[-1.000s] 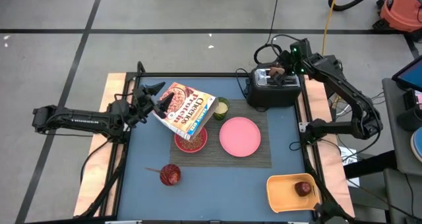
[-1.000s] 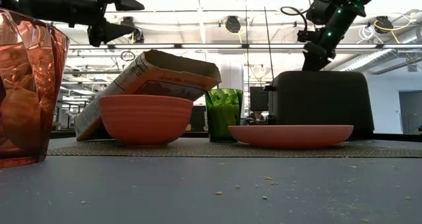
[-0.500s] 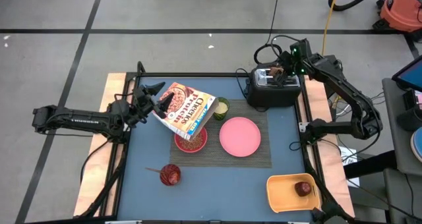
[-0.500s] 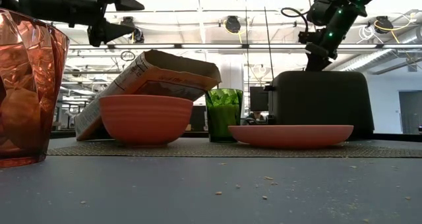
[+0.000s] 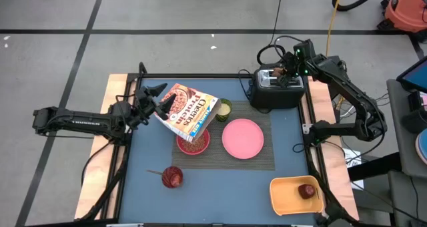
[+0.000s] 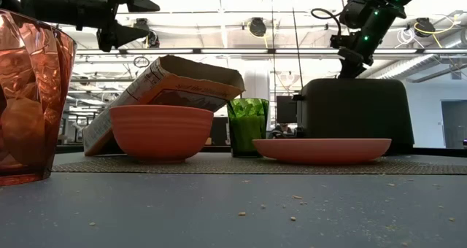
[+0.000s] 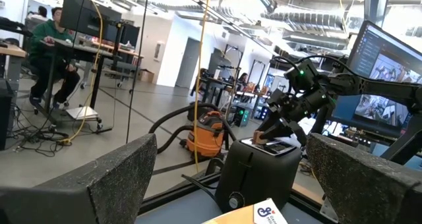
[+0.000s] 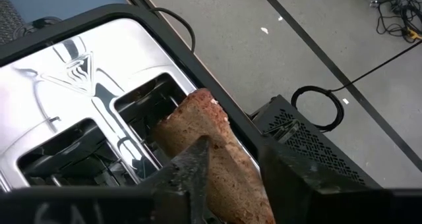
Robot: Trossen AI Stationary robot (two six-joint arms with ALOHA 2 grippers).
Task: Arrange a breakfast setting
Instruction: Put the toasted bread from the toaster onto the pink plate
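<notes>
The brown toast slice [image 8: 210,135] stands in a slot of the black toaster [image 5: 276,92] at the table's far right. My right gripper [image 8: 232,159] is shut on it from above. The Cheerios box [image 5: 190,111] leans tilted on the rim of the pink-red bowl [image 5: 193,143], which sits on the dark striped placemat [image 5: 261,157] beside the pink plate [image 5: 242,137]. My left gripper [image 5: 160,101] hovers open at the box's left end, above it, touching nothing. The small red apple [image 5: 306,191] lies in the orange tray. My right gripper pinches the toast's upper part [image 8: 224,151] between its two fingers, one on each broad face. The fingers [image 8: 188,168] slant down at it from the table's right. The toast stands tilted, its lower part hidden in the toaster's slot.
A green cup [image 5: 224,108] stands on the placemat's far edge between box and toaster. A red glass [image 5: 173,177] stands near the front left. The orange tray [image 5: 288,196] sits at the near right corner. A raised frame edges the blue table top [image 5: 220,187].
My right gripper's fingers have closed in on the toast over the toaster, without the hand shifting. The left arm and the box have kept still.
</notes>
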